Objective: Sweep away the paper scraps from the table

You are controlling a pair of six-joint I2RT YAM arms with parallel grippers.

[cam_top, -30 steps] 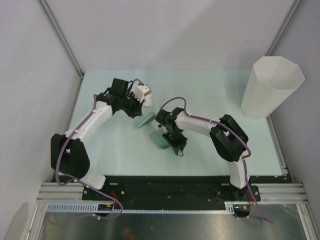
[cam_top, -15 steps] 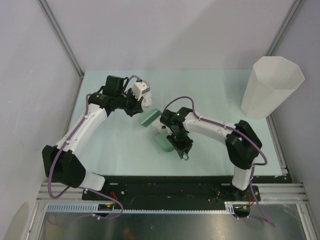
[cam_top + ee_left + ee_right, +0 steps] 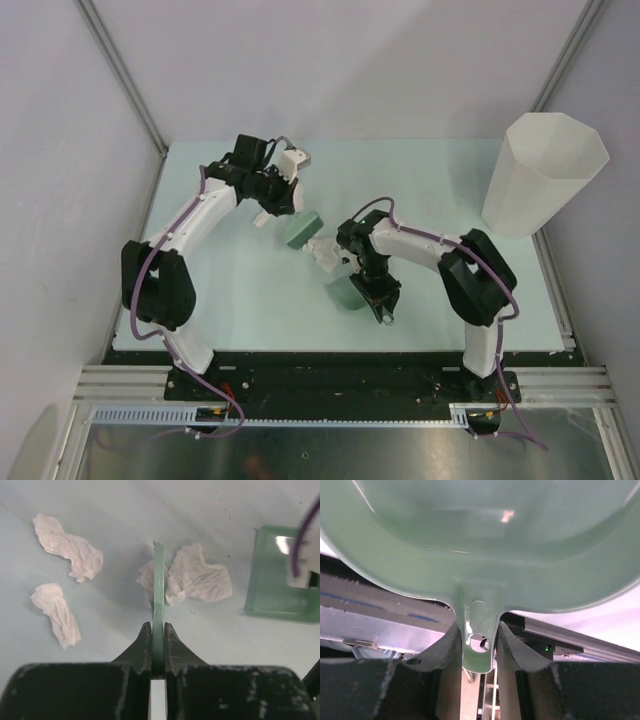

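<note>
Left gripper (image 3: 158, 632): we see jaws clamped on a thin green blade (image 3: 159, 580).
Right gripper (image 3: 479, 632): jaws pinching the handle of the green dustpan (image 3: 480, 540).
Paper scraps (image 3: 197, 577): on the table (image 3: 125, 510), one partly behind the blade.

dustpan (image 3: 480, 540) cropped at top, paper scrap (image 3: 200, 577) partly behind blade (image 3: 159, 595)

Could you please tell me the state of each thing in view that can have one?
left gripper: shut on the green scraper.
right gripper: shut on the handle of the dustpan.
green scraper: held edge-on, above the table.
dustpan: gripped by its handle.
paper scraps: crumpled, loose on the table, outside the dustpan.
white bin: upright.
</note>
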